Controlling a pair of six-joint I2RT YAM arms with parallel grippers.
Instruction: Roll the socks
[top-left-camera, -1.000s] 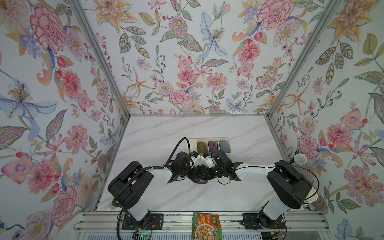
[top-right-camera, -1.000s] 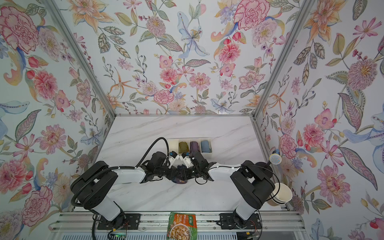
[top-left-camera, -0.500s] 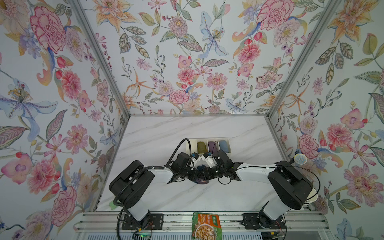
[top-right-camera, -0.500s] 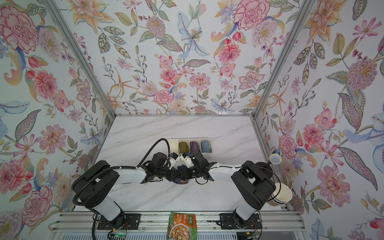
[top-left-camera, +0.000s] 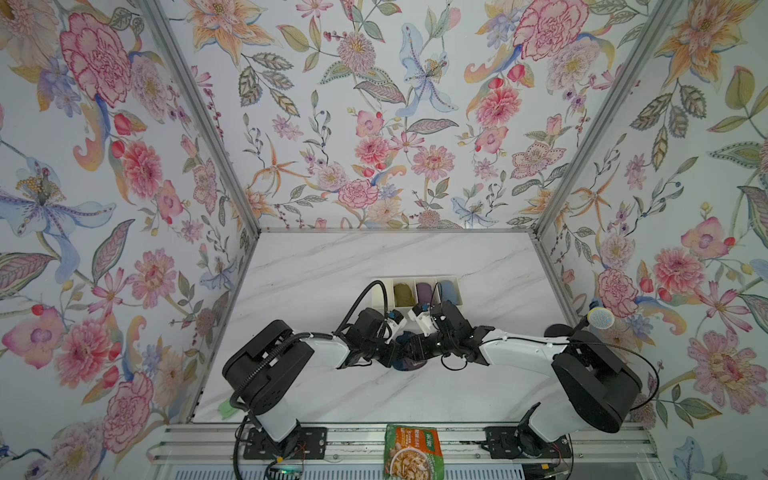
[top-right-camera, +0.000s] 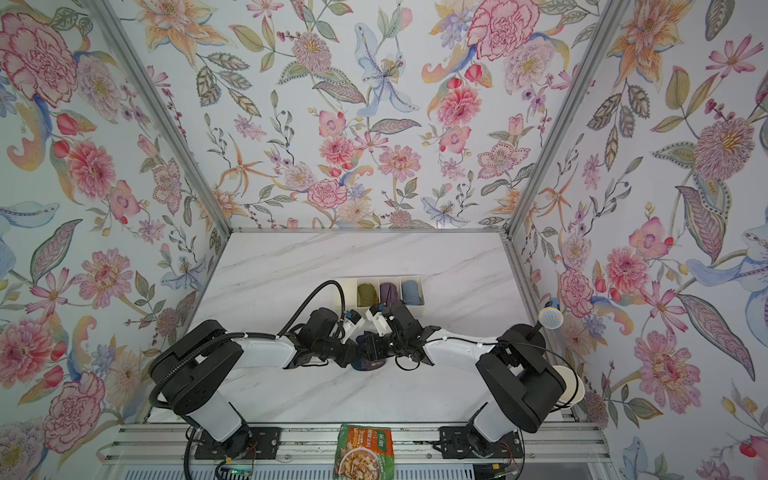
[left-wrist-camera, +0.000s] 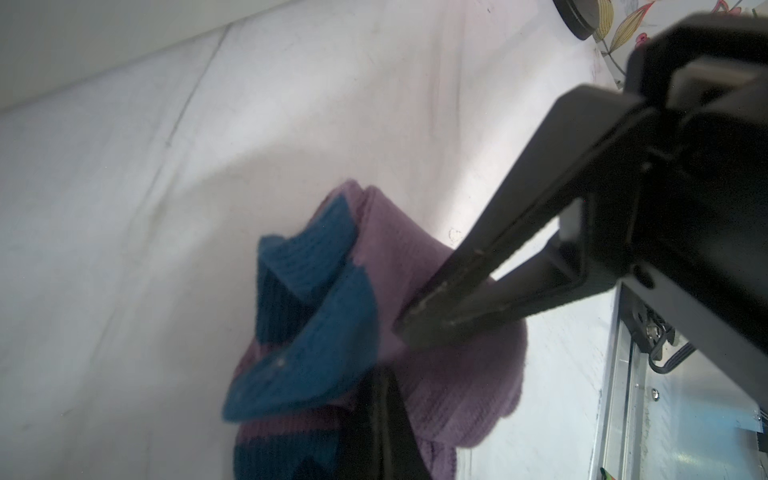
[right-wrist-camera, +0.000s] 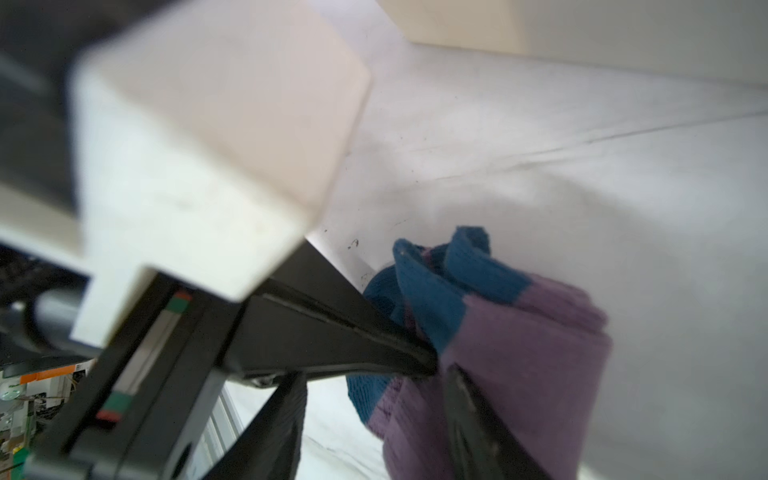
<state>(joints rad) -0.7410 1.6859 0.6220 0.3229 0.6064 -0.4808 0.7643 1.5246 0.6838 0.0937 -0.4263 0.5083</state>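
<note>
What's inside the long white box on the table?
Three rolled sock bundles, one per slot: olive-green, purple, light blue. The left slot looks empty, but a black cable hides part of it.

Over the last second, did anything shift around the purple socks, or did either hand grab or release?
Both arms and the socks shifted a little to the right. The left arm's shoulder seems to have edged slightly toward the middle; no grab or release shows. The left hand stays shut on the purple ribbed socks with blue toes, the right hand beside it, fingers apart. The white divided tray stayed put.
</note>
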